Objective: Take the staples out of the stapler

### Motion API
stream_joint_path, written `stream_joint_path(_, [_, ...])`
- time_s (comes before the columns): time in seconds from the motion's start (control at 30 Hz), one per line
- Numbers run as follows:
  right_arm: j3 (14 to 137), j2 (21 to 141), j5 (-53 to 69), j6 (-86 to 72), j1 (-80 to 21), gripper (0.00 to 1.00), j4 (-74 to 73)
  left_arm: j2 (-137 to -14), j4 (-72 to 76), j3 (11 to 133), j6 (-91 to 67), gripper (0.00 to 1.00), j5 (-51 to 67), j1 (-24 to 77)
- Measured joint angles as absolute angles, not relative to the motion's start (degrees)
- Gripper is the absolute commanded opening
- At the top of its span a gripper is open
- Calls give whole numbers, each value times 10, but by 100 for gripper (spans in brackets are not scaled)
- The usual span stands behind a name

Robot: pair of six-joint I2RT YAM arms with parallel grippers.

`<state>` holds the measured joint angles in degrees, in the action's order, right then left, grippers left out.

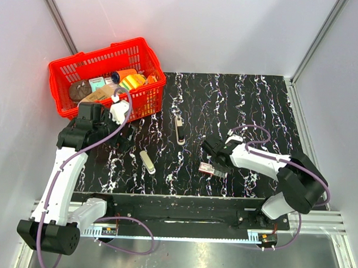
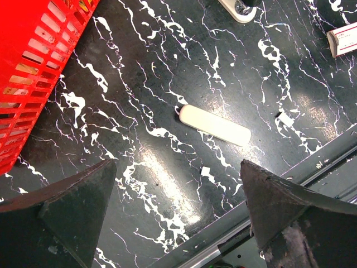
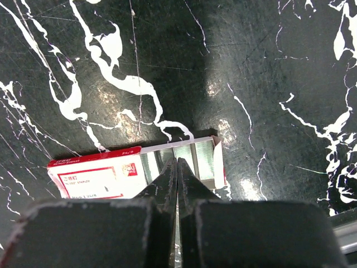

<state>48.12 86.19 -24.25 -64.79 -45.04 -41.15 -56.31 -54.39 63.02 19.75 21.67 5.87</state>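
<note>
Black, white-veined worktop (image 1: 256, 113) is being occupied near its middle by the stapler (image 1: 179, 131), lying flat and apart from both hands. A cream oblong piece (image 2: 215, 124) is lying near it, under the left hand (image 2: 177, 163), whose fingers are being shown spread wide with nothing between them. The right hand (image 3: 177, 161) is being shown pressed fully shut, gripping nothing visible, its tips over the open staple box (image 3: 100, 176). A red basket (image 1: 93, 51) is sitting far left.

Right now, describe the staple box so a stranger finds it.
On the black marbled table, find the right gripper. The staple box lies at its tips: the only red-and-white carton, one end open showing silver staples.
</note>
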Motion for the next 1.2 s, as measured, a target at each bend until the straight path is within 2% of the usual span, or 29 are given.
stream_joint_path(0.73, [486,856,-242,-640,-450,0,-403,-563,-543,622,198,99,217,59])
stream_joint_path(1.2, [474,789,-212,-638,-451,0,-392,-563,-543,622,201,99,217,59])
